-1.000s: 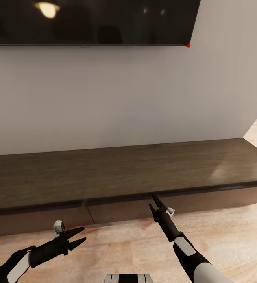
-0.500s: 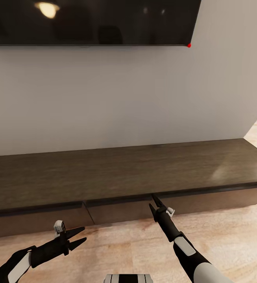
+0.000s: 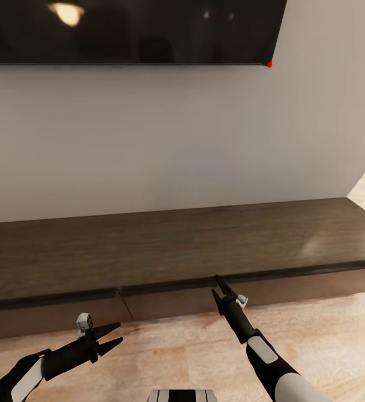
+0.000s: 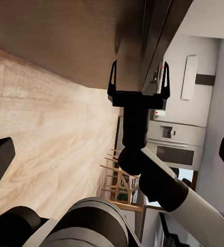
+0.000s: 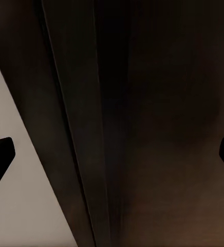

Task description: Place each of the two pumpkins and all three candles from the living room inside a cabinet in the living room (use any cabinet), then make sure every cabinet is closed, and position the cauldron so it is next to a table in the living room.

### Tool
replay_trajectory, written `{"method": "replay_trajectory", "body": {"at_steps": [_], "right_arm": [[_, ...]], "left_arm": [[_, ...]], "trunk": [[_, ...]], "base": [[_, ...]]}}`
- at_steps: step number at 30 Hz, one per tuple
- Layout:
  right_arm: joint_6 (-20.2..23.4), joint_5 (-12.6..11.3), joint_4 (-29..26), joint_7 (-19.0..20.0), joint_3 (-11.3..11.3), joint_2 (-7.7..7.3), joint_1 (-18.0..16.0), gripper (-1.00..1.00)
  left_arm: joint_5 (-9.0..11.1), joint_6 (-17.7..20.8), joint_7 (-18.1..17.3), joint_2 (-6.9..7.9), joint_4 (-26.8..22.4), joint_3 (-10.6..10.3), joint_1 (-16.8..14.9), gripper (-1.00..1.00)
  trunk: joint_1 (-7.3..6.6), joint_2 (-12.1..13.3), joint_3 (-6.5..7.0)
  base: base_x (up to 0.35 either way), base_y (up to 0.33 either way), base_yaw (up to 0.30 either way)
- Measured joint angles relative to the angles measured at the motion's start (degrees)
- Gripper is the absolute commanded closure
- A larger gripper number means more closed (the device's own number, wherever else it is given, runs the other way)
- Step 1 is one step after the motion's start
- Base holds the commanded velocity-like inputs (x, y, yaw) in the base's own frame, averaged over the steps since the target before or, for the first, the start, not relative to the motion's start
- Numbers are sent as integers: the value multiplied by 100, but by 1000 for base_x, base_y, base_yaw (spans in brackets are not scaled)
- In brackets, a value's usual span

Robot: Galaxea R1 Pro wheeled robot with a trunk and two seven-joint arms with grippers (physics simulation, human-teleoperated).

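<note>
Nothing had visibly moved: the right pincer (image 3: 220, 283) stayed spread open at the cabinet (image 3: 176, 245) top's front edge, the left pincer (image 3: 114, 338) open over the floor (image 3: 327, 335)

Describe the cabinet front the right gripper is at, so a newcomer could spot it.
Below the wall-mounted TV runs a long, low dark-brown cabinet. Its right front is the panel right of the centre seam, where the open right gripper meets its top edge.
</note>
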Motion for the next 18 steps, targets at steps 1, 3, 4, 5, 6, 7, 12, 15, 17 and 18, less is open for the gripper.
{"method": "replay_trajectory", "body": {"at_steps": [1,3,4,5,6,7,12,15,17,18], "right_arm": [[0,1,0,0,0,0,0,-100],[0,1,0,0,0,0,0,-100],[0,1,0,0,0,0,0,-100],[0,0,0,0,0,0,0,-100],[0,0,0,0,0,0,0,-100],[0,1,0,0,0,0,0,-100],[12,-3,-1,17,8,-2,41,-100],[10,0,0,15,9,-2,44,-100],[10,0,0,15,9,-2,44,-100],[10,0,0,15,9,-2,44,-100]], "left_arm": [[0,-1,0,0,0,0,0,-100],[-2,-1,0,-1,0,0,0,-100],[-3,-2,0,-1,0,0,0,-100],[-4,-2,0,-1,0,0,0,-100],[-4,-1,0,-1,0,0,0,-100],[-5,0,0,-1,0,0,0,-100],[-5,-5,0,1,-2,2,1,-100],[-5,-4,0,0,-2,2,1,-100],[-5,-5,0,0,-2,2,1,-100],[-5,-4,0,0,-2,2,1,-100]], "trunk": [[0,0,0],[0,0,0],[0,0,0],[0,0,0],[0,0,0],[-1,0,0],[-1,0,-1],[0,0,-1],[0,0,-1],[0,0,-1]], "base": [[2,0,0],[1,0,0],[0,0,0],[18,0,0],[62,0,0],[97,0,0],[57,0,0],[8,0,0],[2,0,0],[1,0,0]]}}
